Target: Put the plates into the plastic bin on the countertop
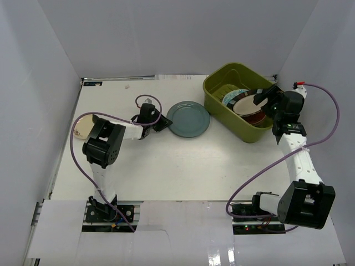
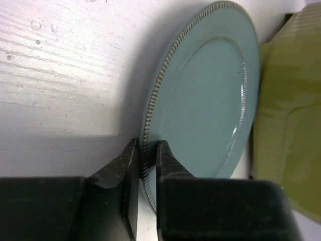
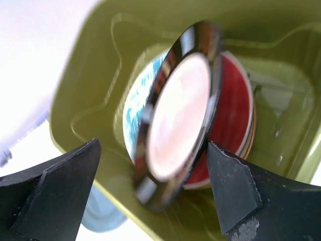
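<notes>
The plain teal plate (image 1: 188, 119) lies on the white countertop (image 1: 166, 166), left of the olive-green bin (image 1: 219, 77). My left gripper (image 1: 162, 123) is shut on the plate's near left rim; the left wrist view shows both jaws pinching the ribbed edge (image 2: 147, 160) of the teal plate (image 2: 205, 100). My right gripper (image 1: 265, 100) hangs open over the bin. Between its wide-open fingers (image 3: 55, 191) the black-rimmed cream plate (image 3: 178, 115) is tilted and blurred, free of both jaws, over a red plate (image 3: 230, 110) and a blue-patterned plate (image 3: 134, 108).
A small cream plate (image 1: 83, 128) lies at the table's left edge, partly behind my left arm. The bin (image 2: 293, 110) stands close to the right of the teal plate. White walls enclose the table at the back and both sides.
</notes>
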